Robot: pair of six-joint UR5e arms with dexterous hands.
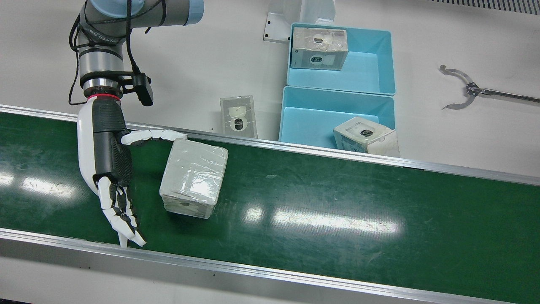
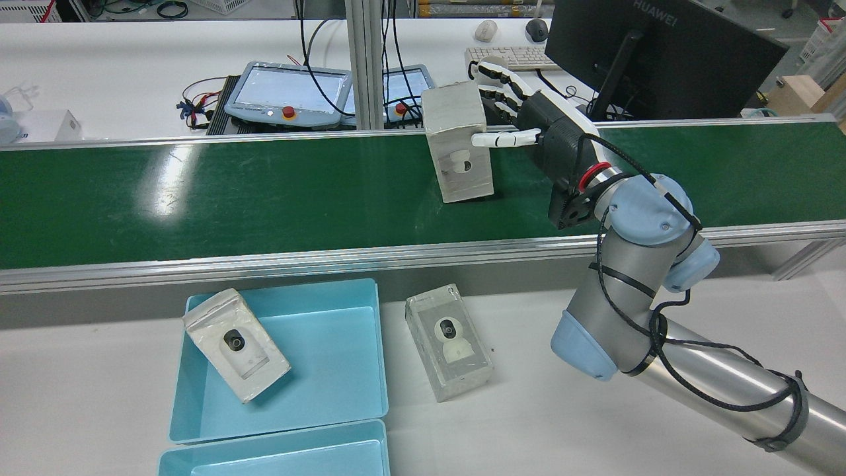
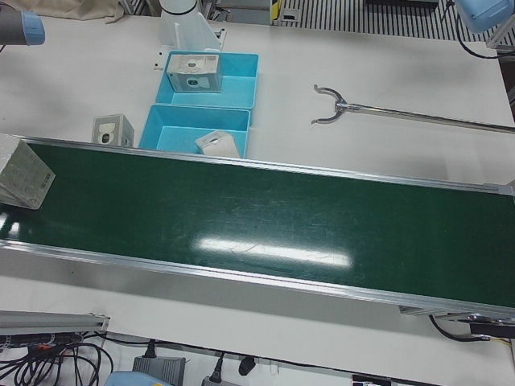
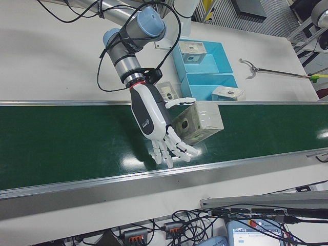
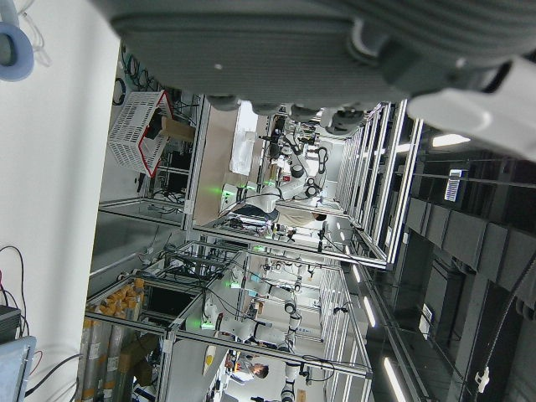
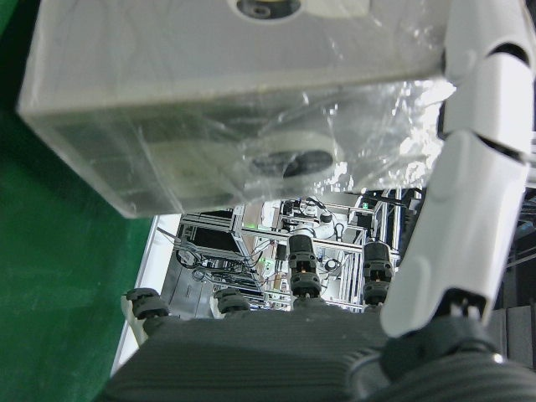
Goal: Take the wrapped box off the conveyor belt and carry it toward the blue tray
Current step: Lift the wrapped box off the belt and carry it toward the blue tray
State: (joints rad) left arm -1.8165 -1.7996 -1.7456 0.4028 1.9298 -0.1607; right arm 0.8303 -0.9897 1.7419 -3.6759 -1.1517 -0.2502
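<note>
The right hand [image 1: 110,169] stood spread beside the wrapped box [image 1: 194,177] — stiff, film-slick, probably light — best clasped across opposite flat faces.

A white tabletop [image 2: 132,73] is lying beyond the belt, carrying a black monitor [image 2: 654,59]; glossy overhead light is glaring off the green conveyor surface [image 1: 337,221].

four wrapped boxes [image 1: 193,176] — two blue trays [image 1: 382,59], one reacher tool [image 1: 464,89]
</note>
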